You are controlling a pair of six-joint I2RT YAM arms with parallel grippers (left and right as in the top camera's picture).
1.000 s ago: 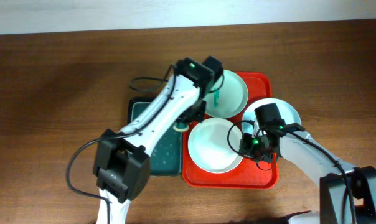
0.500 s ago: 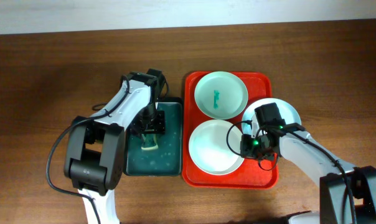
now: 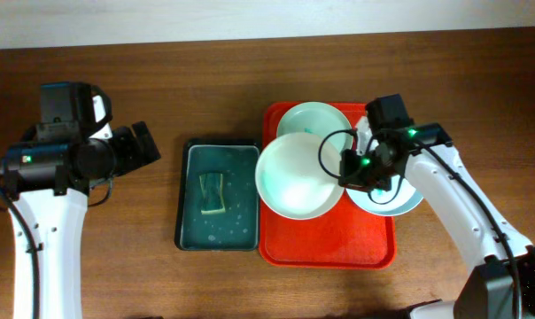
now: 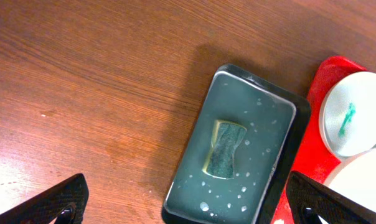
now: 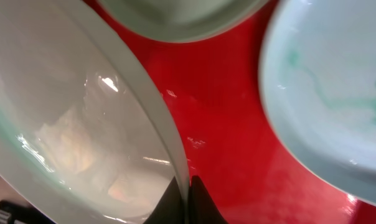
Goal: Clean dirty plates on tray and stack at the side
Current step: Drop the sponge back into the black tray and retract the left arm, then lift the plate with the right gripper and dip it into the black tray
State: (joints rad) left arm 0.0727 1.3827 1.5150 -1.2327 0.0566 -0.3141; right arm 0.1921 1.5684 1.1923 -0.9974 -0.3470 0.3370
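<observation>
My right gripper point(image 3: 345, 168) is shut on the right rim of a clean-looking white plate point(image 3: 292, 175), held tilted above the left part of the red tray point(image 3: 338, 241). In the right wrist view the fingers point(image 5: 197, 200) pinch that plate's point(image 5: 70, 124) rim. A second plate point(image 3: 316, 118) lies at the tray's back, partly covered, and shows a teal smear point(image 4: 348, 116). A third plate point(image 3: 393, 197) with faint green streaks point(image 5: 325, 93) lies under my right arm. My left gripper point(image 3: 148, 146) hangs wide open and empty over bare wood at the far left.
A dark green-black tray point(image 3: 241, 168) holding water drops and a sponge point(image 3: 213, 193) stands just left of the red tray. In the left wrist view that sponge point(image 4: 224, 148) lies loose in it. Wooden table lies all around.
My left arm left the sponge in the dark tray, opened and swung away to the far left. My right gripper lifted its plate off the tray, up and slightly back.
</observation>
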